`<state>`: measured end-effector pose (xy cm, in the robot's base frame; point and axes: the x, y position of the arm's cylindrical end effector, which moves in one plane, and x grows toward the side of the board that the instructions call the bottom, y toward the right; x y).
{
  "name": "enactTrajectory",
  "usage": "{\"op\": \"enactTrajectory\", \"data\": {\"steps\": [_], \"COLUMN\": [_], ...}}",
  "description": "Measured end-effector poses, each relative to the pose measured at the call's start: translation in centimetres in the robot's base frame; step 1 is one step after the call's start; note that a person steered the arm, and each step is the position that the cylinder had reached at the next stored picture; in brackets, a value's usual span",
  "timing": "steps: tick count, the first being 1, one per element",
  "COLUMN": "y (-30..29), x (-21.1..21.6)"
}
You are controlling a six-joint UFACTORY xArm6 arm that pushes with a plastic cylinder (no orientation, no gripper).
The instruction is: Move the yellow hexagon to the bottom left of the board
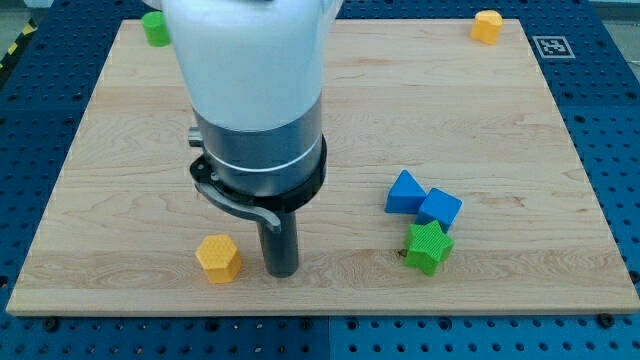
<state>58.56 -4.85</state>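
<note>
The yellow hexagon lies on the wooden board near the view's bottom edge, left of the middle. My tip stands just to the right of it, a small gap apart. The arm's white and grey body above hides the board behind it.
A blue triangle, a blue cube and a green star cluster at the lower right. A green block sits at the top left and a yellow block at the top right. A marker tag lies beyond the board's top right corner.
</note>
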Motion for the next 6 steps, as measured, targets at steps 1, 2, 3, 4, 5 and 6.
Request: {"op": "enactTrajectory", "data": {"steps": [1, 2, 3, 4, 5, 6], "y": [-3.6, -6.5, -9.2, -11.8, -11.8, -11.9], "x": [0.0, 0.0, 0.0, 0.0, -0.5, -0.6]}}
